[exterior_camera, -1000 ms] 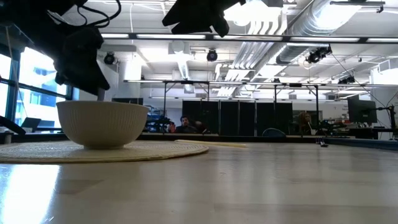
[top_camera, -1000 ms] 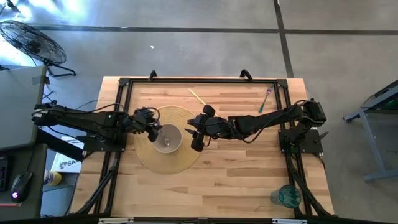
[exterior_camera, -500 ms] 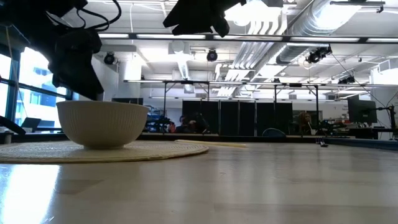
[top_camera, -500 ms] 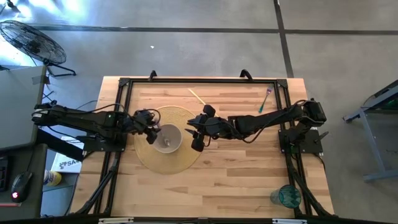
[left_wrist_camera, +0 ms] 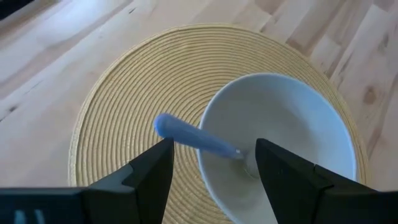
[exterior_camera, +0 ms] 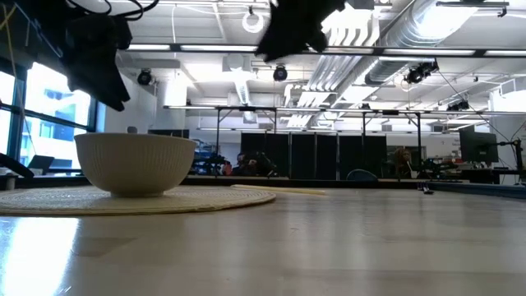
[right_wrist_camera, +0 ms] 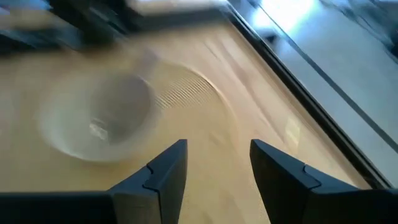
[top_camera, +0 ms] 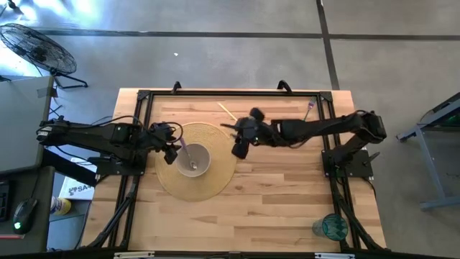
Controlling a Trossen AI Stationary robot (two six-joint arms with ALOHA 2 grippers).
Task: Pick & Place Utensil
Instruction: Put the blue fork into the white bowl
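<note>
A white bowl (top_camera: 192, 160) stands on a round woven placemat (top_camera: 215, 180). A spoon with a blue handle (left_wrist_camera: 196, 135) has its head down in the bowl (left_wrist_camera: 280, 124), and the handle leans out over the rim. My left gripper (left_wrist_camera: 214, 180) hangs open above the bowl's left side, touching nothing. My right gripper (top_camera: 238, 149) is open and empty over the mat's right edge, its wrist view blurred. In the low view the left gripper (exterior_camera: 103, 70) and the right gripper (exterior_camera: 292, 33) are both well above the bowl (exterior_camera: 136, 163).
A pale chopstick (top_camera: 227, 111) lies on the table beyond the mat. A green and purple utensil (top_camera: 307, 115) lies at the far right. A green cup (top_camera: 332, 226) stands at the near right corner. Bare wood spreads near the front edge.
My left gripper has barely moved and stays open. The spoon stays in the bowl. My right gripper has moved toward the table's right and far side, away from the bowl.
</note>
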